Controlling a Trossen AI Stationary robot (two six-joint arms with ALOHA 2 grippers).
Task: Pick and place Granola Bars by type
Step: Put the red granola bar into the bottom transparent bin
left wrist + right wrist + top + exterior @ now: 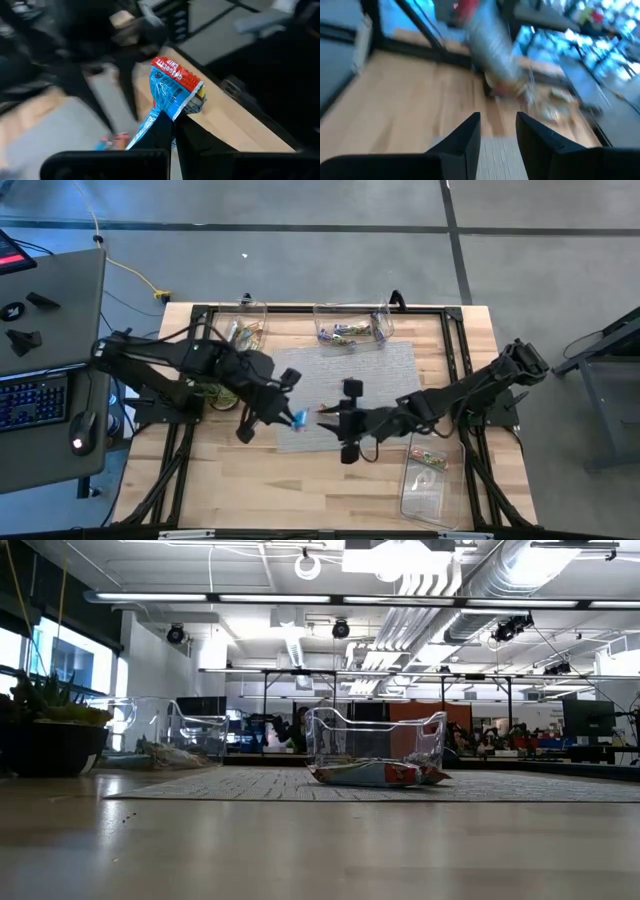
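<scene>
My left gripper [285,420] is shut on a blue granola bar with a red end [172,85], held over the grey mat's near edge. My right gripper [333,420] hovers just right of it, open and holding nothing; its fingers [497,131] point over the mat and wood. Another bar [375,773] lies flat on the mat, also in the high view [322,409]. More bars lie in the far-left bin [245,330], the far-middle bin [352,330] and the near-right bin [428,460]. Neither gripper appears in the low view. My left gripper pinches the blue bar by its narrow crimped end [156,116] between its two fingers. The bar is lifted clear of the table and stands out beyond the fingertips, its red end [175,70] farthest from them.
A grey mat [370,375] covers the table's middle. A potted green plant [45,730] stands at the left side, under my left arm. Clear bins sit at the far edge and near the right corner [420,495]. Bare wood lies along the near edge [300,490].
</scene>
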